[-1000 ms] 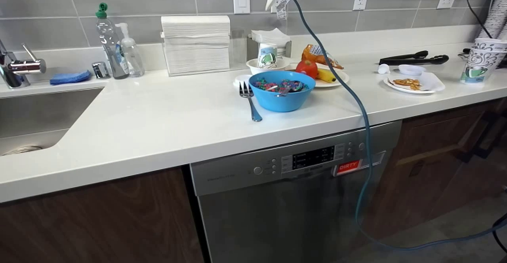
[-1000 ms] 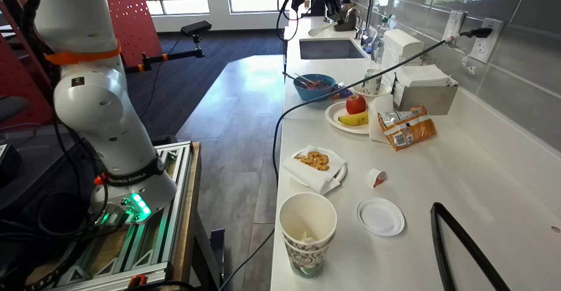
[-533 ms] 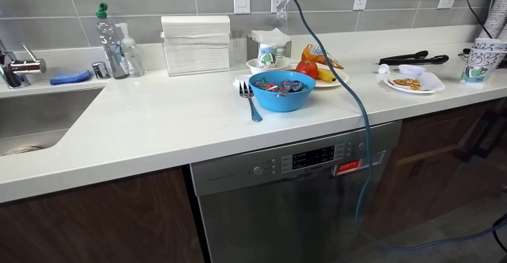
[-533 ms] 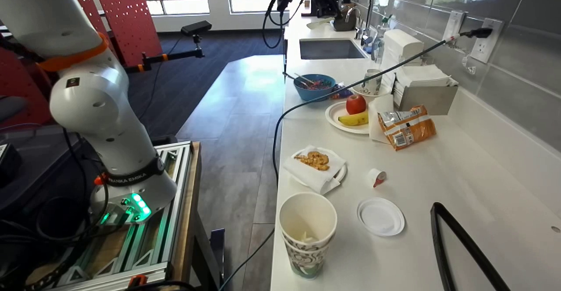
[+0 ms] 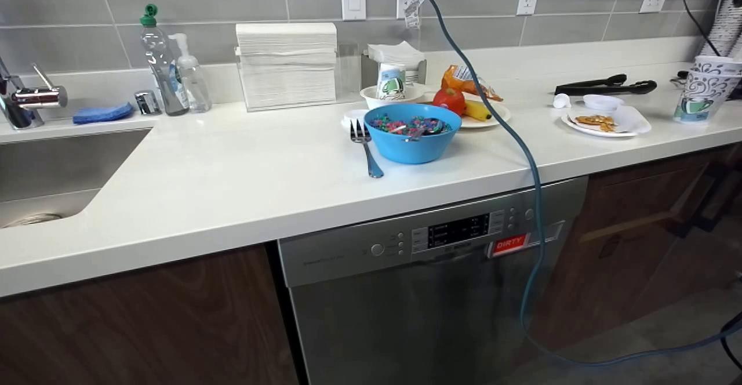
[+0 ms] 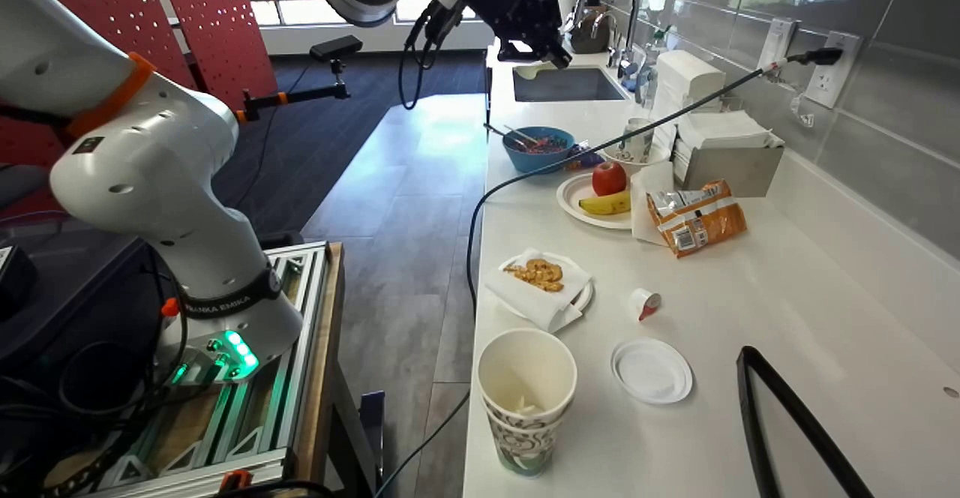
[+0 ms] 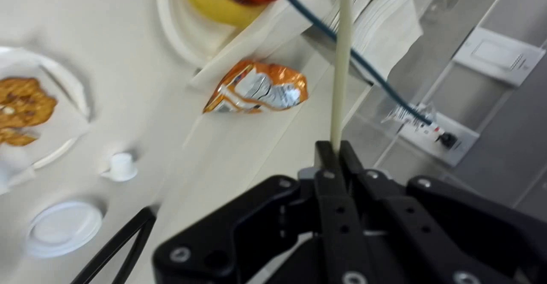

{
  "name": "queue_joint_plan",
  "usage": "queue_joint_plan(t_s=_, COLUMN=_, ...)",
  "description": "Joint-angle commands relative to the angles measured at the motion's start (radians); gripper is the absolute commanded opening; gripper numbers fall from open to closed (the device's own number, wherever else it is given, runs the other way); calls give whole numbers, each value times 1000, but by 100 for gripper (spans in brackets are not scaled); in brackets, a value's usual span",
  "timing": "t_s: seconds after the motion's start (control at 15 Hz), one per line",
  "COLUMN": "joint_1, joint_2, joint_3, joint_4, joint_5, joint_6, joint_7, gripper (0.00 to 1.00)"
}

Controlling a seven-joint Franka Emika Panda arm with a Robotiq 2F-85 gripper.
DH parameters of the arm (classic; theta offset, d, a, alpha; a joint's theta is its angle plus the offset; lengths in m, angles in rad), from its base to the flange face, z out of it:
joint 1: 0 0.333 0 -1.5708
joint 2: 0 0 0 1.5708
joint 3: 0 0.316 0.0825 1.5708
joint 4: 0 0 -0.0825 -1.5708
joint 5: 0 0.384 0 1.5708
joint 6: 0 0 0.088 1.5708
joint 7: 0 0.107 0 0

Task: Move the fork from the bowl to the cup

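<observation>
1. Got the fork (image 7: 340,74) pinched between the jaws, closed up snug on both sides of it, going by the wrist view.
2. Held up high, above the level of the worktop (image 5: 261,159) and well apart from the bowl (image 5: 413,148), so out of it for sure.
3. Runs straight up the wrist view from the tips of the jaws and off the top edge. Slants left and a bit down from the jaws in an exterior view, out to the head (image 6: 529,71), closer to level than upright.
4. Guessing at the patterned paper cup (image 6: 529,369) as the target: stacked in another, mouth up, with pale bits (image 6: 525,408) inside, well apart from the fork and much nearer the camera in an exterior view. Might mean the small cup (image 5: 391,82) in the white bowl (image 5: 374,101) instead; can't tell.
5. Probably needs a long swing over to the mouth, then a tilt toward upright before letting go.
6. Looks pale whitish-green, plain and skinny, widening to a smooth rounded head in both exterior views. Can't make out any tines tbh, could pass for a spoon.
7. Not to be mixed up with the metal fork (image 5: 367,151) beside the bowl.
</observation>
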State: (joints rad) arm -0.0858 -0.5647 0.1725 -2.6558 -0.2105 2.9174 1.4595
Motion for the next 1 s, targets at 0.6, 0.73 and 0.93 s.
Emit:
queue_joint_plan(t_s=0.6, joint_1=-195, joint_2=-355, joint_3=38, joint_4=-100, joint_5=-41, joint_6=-297, joint_7=-26, gripper=5)
queue_joint_plan(t_s=0.73, joint_1=-195, joint_2=-350, joint_3=38, joint_4=-101, joint_5=-41, joint_6=-297, joint_7=-26, gripper=5)
queue_joint_plan(t_s=0.93, joint_1=-275, joint_2=-347, joint_3=65, joint_4=-92, joint_5=-88, joint_6=-268, joint_7=-26, gripper=1)
